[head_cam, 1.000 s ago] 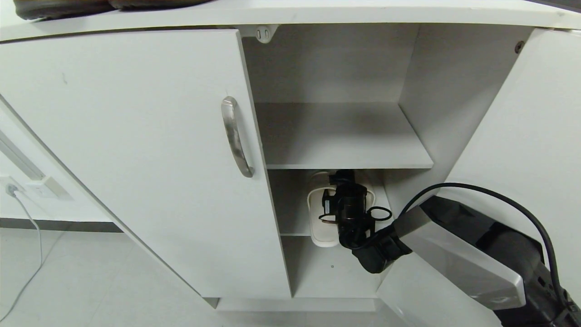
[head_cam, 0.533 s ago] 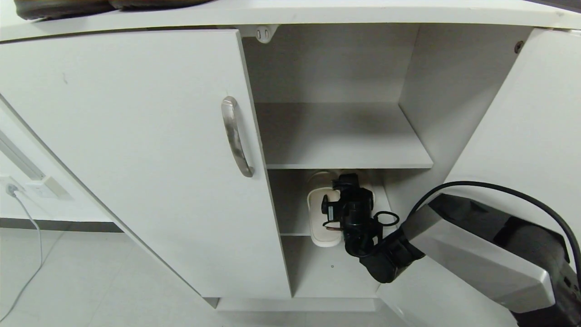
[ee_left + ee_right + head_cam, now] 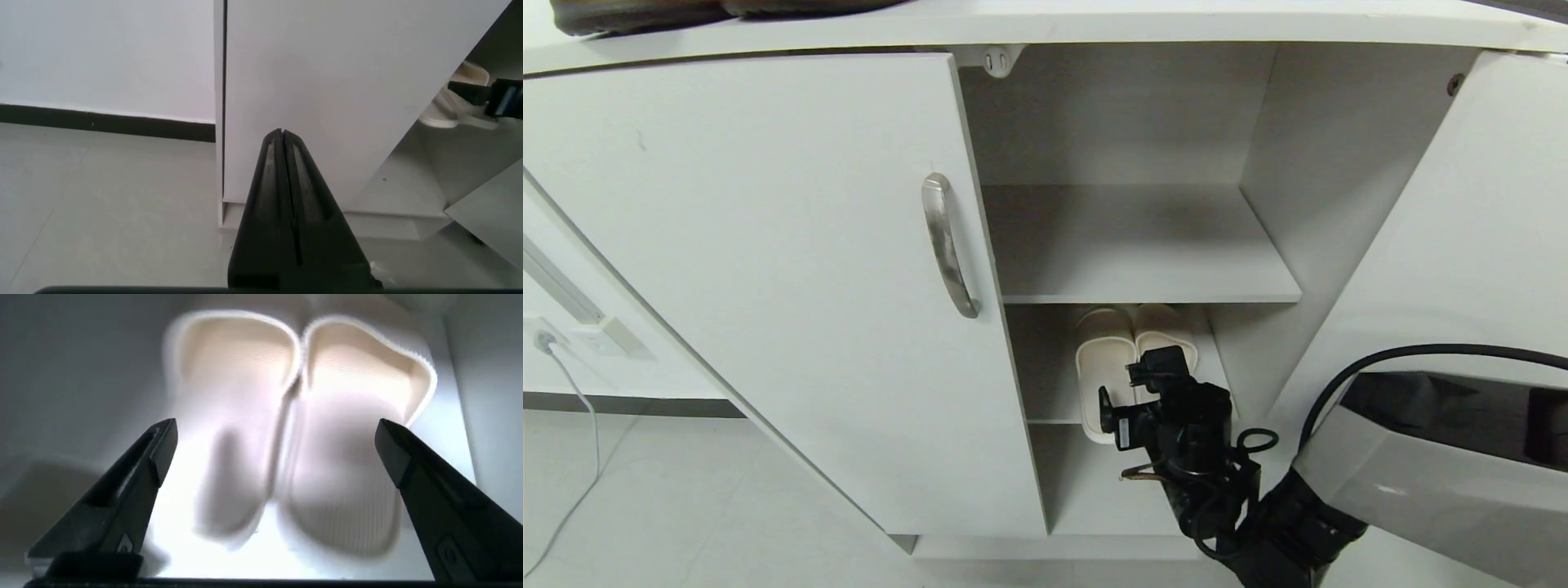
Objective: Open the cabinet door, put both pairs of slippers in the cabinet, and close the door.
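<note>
The white cabinet (image 3: pixel 1111 114) stands with its right door (image 3: pixel 1486 229) swung wide and its left door (image 3: pixel 768 269) closed, all flat, smooth, matt panels with square edges. Over the last second my right arm has backed out of the opening, and the cream slippers (image 3: pixel 1107 359) it was covering now lie in plain sight on the lower shelf (image 3: pixel 1045 384), side by side, heels at the front edge. I judge that one pair is delivered, with the second pair and the door left to do. Two dark shapes (image 3: pixel 629 12) on the cabinet top are cut off; I cannot tell if they are that pair. The slippers look like soft moulded foam, rounded, with finely ribbed footbeds and a raised rim. My right gripper (image 3: pixel 1134 385) hangs just before them, its black, hard, wedge-shaped fingers (image 3: pixel 131 490) spread wide and holding nothing. My left gripper (image 3: pixel 282 143) sits low outside the closed door, its fingers pressed together. The door's handle (image 3: pixel 947 245) is a curved bar of brushed metal.
</note>
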Controlling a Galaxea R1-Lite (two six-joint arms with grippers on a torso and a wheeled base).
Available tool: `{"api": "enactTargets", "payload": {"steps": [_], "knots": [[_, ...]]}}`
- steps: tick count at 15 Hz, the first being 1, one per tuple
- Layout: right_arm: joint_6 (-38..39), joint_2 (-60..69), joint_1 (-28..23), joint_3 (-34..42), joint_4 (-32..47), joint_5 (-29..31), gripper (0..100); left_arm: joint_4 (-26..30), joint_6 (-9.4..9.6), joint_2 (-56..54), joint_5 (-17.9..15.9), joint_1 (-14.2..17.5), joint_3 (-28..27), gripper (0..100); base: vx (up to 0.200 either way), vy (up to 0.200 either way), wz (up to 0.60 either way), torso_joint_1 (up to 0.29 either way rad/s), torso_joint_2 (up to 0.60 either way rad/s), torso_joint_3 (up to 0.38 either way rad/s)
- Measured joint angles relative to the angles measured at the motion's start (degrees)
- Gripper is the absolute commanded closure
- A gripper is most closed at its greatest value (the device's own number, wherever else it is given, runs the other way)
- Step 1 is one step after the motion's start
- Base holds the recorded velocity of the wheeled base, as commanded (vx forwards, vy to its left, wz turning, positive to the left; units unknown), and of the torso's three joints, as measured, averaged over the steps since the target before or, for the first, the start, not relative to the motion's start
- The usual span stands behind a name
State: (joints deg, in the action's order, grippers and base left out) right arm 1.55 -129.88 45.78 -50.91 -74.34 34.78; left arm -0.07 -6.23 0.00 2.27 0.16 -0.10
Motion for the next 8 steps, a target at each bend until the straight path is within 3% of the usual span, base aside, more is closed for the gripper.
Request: {"api": "enactTargets", "payload": {"steps": [3, 8], "knots": [[-0.02, 2.56, 1.24, 6.75, -4.62, -2.32, 0, 0.00, 0.00, 0.00, -0.06, 0.00, 0.00, 100, 0.000, 0.000, 0.00, 0.000, 0.00, 0.000], [-0.13, 3.61, 1.63, 8.22, -4.75, -2.35, 0, 0.00, 0.00, 0.00, -0.06, 0.00, 0.00, 100, 0.000, 0.000, 0.00, 0.000, 0.00, 0.000]]}}
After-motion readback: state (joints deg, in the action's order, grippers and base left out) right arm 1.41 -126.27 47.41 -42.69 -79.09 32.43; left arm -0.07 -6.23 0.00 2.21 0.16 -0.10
